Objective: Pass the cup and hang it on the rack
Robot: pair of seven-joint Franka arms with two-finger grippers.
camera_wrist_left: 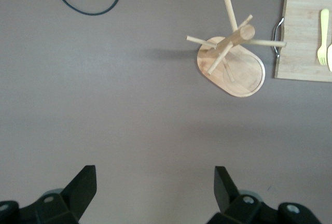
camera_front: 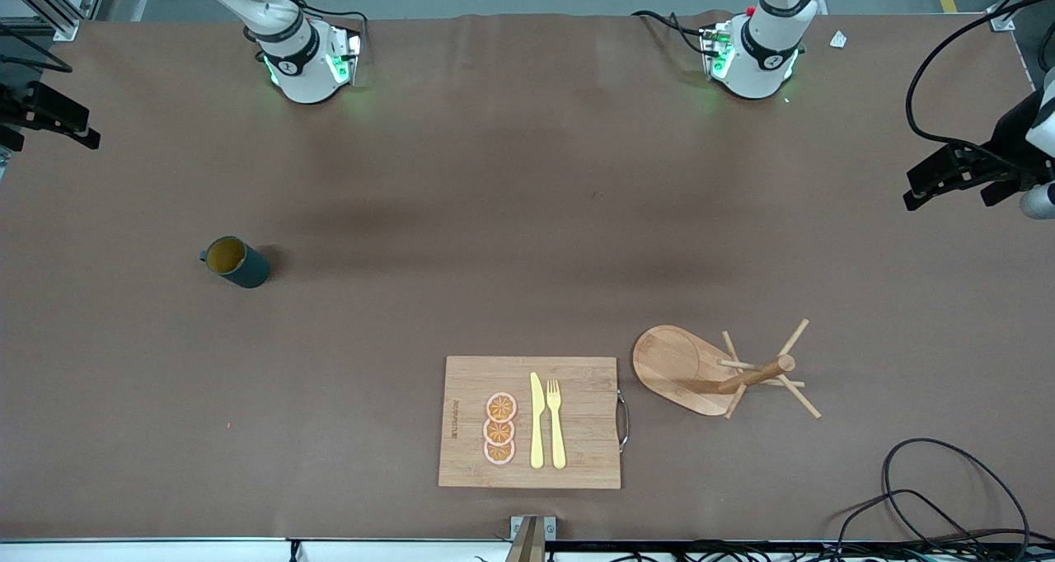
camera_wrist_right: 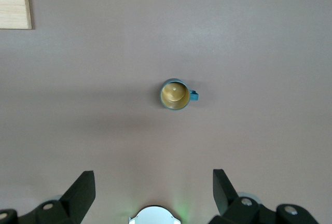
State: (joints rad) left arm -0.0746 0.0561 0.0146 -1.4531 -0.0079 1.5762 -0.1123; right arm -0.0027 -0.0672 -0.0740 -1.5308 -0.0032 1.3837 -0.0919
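Our left gripper (camera_wrist_left: 153,193) jaws apart over bare table (camera_front: 494,216), our right gripper (camera_wrist_right: 153,193) jaws apart too, both arms waiting, cup (camera_front: 236,261) upright toward our right arm's end, rack (camera_front: 717,370) beside the board (camera_front: 532,422) holding knife (camera_front: 536,420) and fork (camera_front: 556,422).

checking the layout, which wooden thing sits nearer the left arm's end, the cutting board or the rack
The rack: its oval base and pegged post stand toward the left arm's end, beside the cutting board, which carries the cutlery.
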